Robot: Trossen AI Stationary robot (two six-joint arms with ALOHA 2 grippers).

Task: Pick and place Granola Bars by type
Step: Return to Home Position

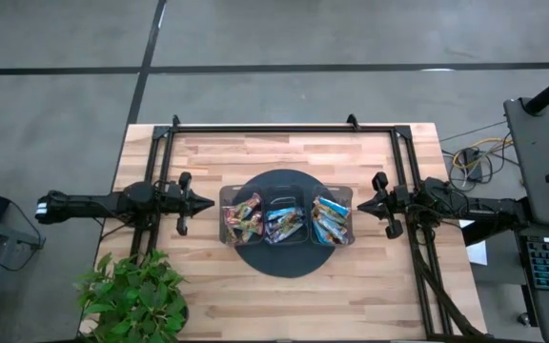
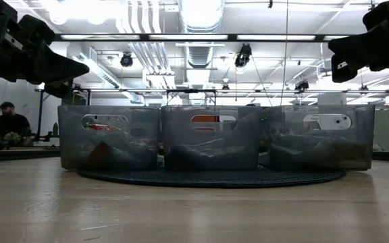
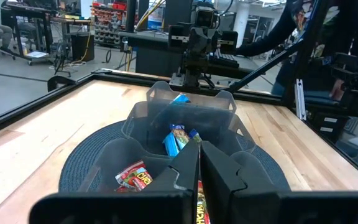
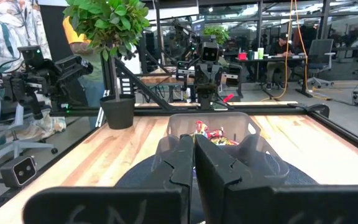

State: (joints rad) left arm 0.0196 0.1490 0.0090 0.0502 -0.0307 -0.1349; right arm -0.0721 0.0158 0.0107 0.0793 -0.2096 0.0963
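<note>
— Wooden table [image 1: 351, 295] fills the middle of the high view, with a plant [image 1: 136, 295] at lower left. Where are the grippers?

— Level with the tray [image 1: 286, 190], one at each short end. The left gripper [image 1: 203, 201] sits just left of it and the right gripper [image 1: 365, 203] just right, neither touching. Both have their fingers pressed together on nothing.

— And the bars [image 1: 298, 227]?

— All in the tray; I see none loose on the wood. Outward from the left gripper: red bars [image 1: 247, 219] in the nearest compartment, dark blue bars [image 1: 279, 221] in the middle, light blue bars [image 1: 330, 222] farthest, beside the right gripper.

— The tray's long axis?

— It runs left to right across the frame, along the line between the two grippers, on a dark round mat [image 1: 284, 262]. The bars lie jumbled, with no common direction.

— What does the next move turn on?

— Clearance, I judge. Each arm can retreat toward its own frame edge, away from the tray, with nothing to carry.
</note>
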